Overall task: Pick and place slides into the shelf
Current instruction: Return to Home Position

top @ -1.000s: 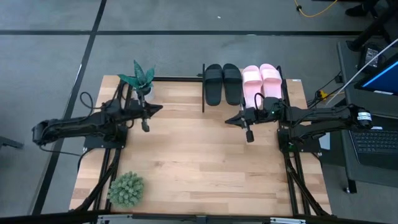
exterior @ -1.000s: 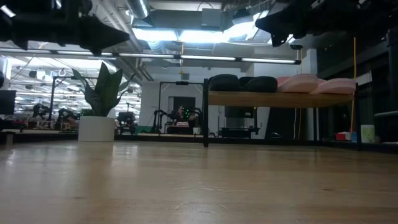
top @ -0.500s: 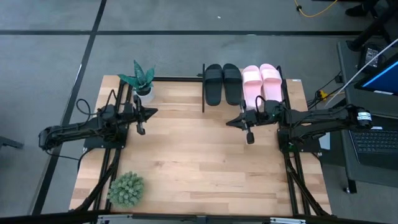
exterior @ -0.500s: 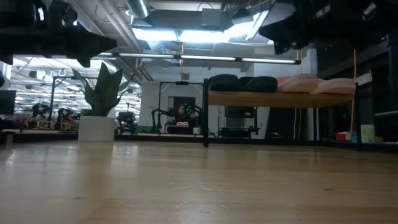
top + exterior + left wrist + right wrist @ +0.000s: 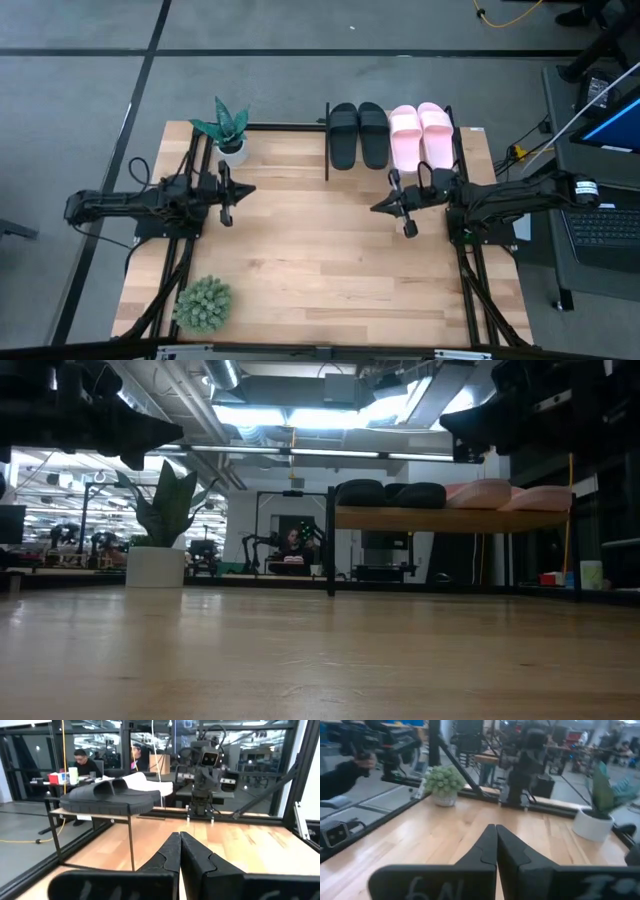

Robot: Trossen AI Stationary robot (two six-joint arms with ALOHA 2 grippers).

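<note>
Slides (image 5: 372, 133) lined on shelf (image 5: 450, 519), left tool (image 5: 246, 189), right tool (image 5: 376, 207) pinched together

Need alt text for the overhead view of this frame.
Two black slides and two pink slides sit side by side on the shelf at the far edge of the table. Both arms hang empty over it, left hand and right hand shut, pointing toward each other.
</note>
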